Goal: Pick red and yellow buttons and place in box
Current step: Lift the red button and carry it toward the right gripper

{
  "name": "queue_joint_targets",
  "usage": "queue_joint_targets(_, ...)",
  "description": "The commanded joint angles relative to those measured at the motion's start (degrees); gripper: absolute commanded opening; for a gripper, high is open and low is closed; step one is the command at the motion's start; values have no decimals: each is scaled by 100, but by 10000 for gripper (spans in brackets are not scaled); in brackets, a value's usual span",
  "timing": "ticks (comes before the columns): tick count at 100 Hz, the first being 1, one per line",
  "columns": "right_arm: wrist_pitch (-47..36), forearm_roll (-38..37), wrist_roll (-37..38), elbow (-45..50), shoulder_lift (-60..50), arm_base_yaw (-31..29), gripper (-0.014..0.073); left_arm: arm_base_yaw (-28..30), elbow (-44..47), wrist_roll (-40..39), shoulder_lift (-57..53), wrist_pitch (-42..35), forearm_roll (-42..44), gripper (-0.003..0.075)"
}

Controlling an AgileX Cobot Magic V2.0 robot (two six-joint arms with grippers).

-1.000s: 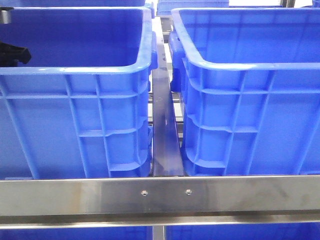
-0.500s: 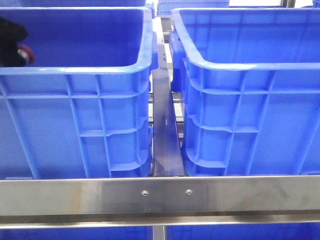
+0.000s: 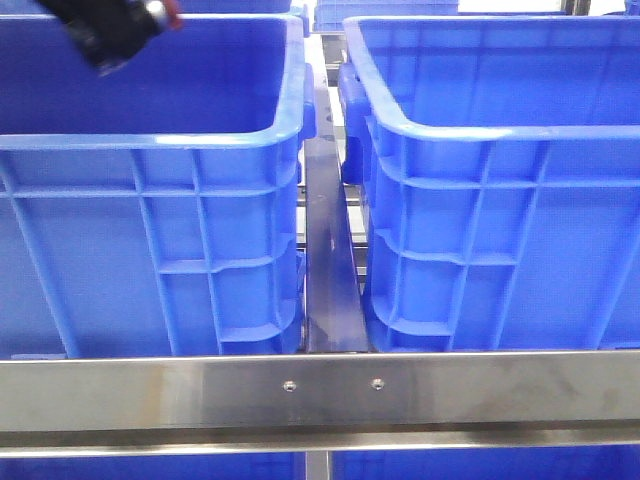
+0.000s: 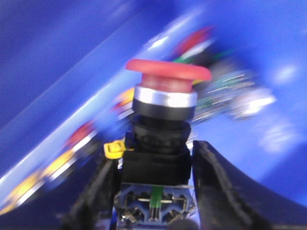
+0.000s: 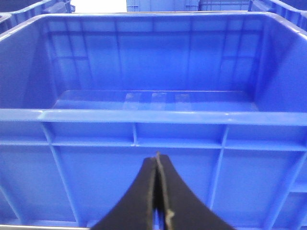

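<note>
My left gripper [image 4: 153, 191] is shut on a red button [image 4: 168, 72], a red mushroom cap on a black body with a silver ring. In the front view the left gripper [image 3: 115, 30] is high over the left blue crate [image 3: 150, 140], the red cap [image 3: 168, 10] at its tip. Blurred red and yellow buttons [image 4: 76, 143] lie in that crate below. My right gripper [image 5: 157, 165] is shut and empty, in front of the outer wall of the right blue crate [image 5: 153, 115], which looks empty inside. The right gripper does not show in the front view.
The right crate [image 3: 500, 130] stands beside the left one, with a steel channel [image 3: 330, 250] between them. A steel rail [image 3: 320, 395] runs across the front. More blue crates show at the back.
My left gripper has risen out of the left crate with the red button, moving up and to the right. The right gripper's view has no earlier frame.
</note>
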Motion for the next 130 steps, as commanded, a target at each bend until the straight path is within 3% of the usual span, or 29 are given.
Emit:
queue_joint_targets(1, -438, -67, -18, -99, -134, -8, -69, -269, -276, 317, -292, -129, -659, 188)
queue_joint_targets(15, -438, -67, -18, -99, -134, -8, -69, -716, -294, 584, -292, -112, -1195, 188)
queue_joint_targets(59, -438, -67, -18, -99, -134, -8, -69, -1980, -294, 587, -292, -247, -1456, 188)
queue_joint_targets(130, -460, -67, -18, -99, -134, -8, -69, -2036, -294, 587, -260, -293, -1536, 188)
